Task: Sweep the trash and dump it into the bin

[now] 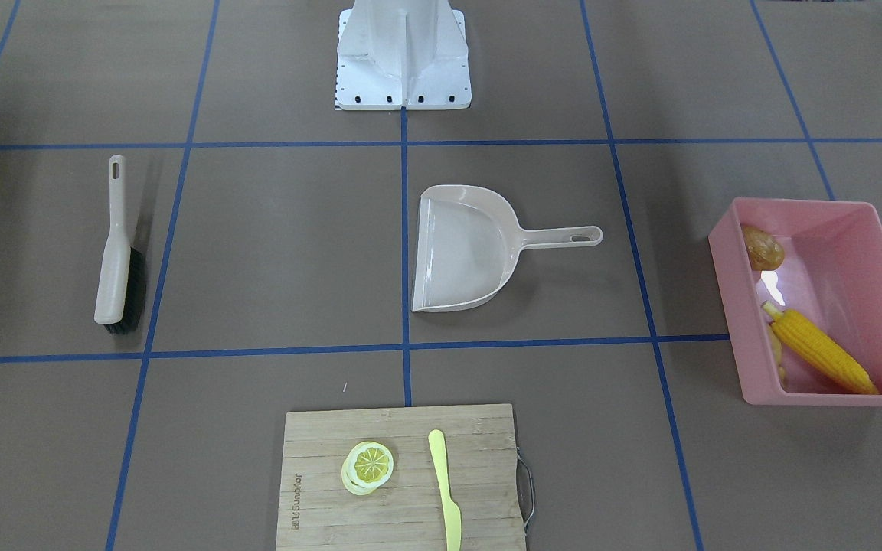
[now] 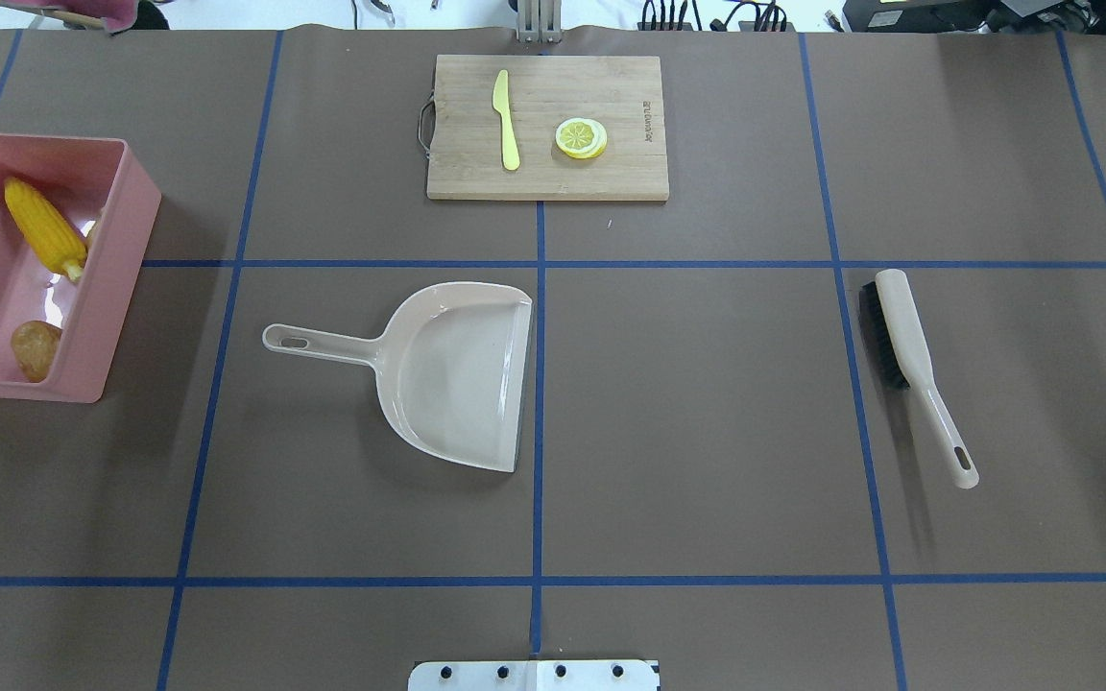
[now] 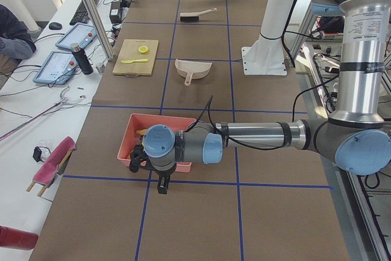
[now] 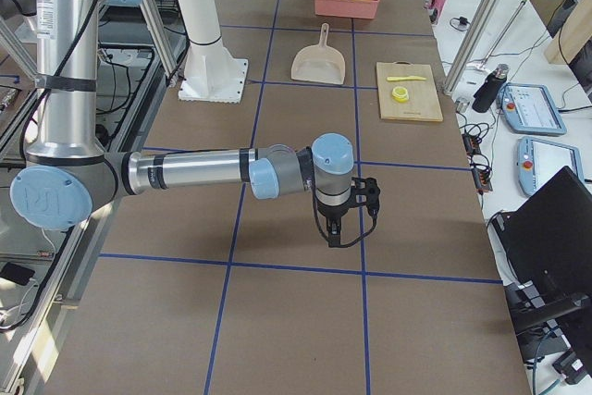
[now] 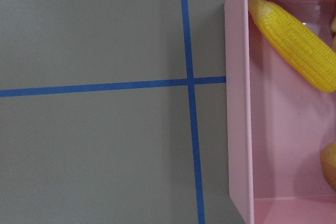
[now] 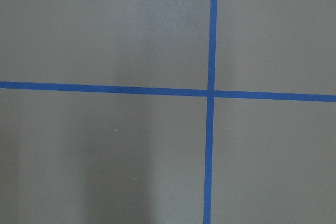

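The pink bin (image 1: 862,222) stands at the table's end on my left side; it also shows in the overhead view (image 2: 121,240). Inside lie the yellow corn cob (image 1: 820,348), the brown potato chunk (image 1: 762,249) and a tan ginger root (image 1: 778,356), mostly hidden behind the corn. The left wrist view shows the bin wall (image 5: 239,129) and the corn (image 5: 294,38). My left gripper (image 3: 160,184) hangs just outside the bin; I cannot tell if it is open. My right gripper (image 4: 334,233) hangs over bare table; I cannot tell its state.
An empty beige dustpan (image 2: 457,369) lies mid-table. A brush (image 2: 908,350) lies on my right side. A wooden cutting board (image 2: 611,178) at the far edge holds a lemon slice (image 2: 581,137) and a yellow knife (image 2: 507,120). A white desk runs along the table's far side.
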Motion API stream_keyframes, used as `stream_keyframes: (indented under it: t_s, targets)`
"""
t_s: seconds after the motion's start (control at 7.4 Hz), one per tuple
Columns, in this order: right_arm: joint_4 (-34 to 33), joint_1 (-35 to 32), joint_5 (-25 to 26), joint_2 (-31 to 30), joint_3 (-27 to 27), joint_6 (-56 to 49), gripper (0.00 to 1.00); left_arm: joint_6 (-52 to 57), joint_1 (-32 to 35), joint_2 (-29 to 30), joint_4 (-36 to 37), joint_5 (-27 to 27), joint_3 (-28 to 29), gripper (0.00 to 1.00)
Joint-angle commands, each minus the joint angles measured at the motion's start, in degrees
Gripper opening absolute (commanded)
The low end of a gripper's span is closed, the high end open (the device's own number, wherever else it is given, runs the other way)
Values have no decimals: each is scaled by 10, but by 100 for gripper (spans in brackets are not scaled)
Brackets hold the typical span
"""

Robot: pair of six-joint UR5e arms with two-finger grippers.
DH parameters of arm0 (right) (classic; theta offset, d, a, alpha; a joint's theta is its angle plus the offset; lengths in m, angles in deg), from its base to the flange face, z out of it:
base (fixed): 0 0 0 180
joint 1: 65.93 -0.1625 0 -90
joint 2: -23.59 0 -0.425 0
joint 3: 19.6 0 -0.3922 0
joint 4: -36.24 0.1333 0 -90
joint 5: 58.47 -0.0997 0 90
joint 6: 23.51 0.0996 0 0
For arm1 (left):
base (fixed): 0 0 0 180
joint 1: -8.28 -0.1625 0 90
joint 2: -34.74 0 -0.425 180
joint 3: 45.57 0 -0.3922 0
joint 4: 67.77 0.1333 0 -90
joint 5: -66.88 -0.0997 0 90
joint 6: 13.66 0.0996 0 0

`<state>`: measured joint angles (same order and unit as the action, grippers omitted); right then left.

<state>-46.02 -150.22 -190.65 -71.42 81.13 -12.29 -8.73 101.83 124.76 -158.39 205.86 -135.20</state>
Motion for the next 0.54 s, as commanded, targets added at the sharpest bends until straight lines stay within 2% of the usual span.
stream_keyframes:
  t_s: [0.0,0.14,0.41]
  targets:
    - [1,0,0,0,-1,-1,100,0,-1,19,77,-44,-34,98]
    - [1,0,0,0,0,0,100,3,0,32,105,-59,-36,98]
    - [1,0,0,0,-2,0,100,8,0,26,100,-56,-35,99]
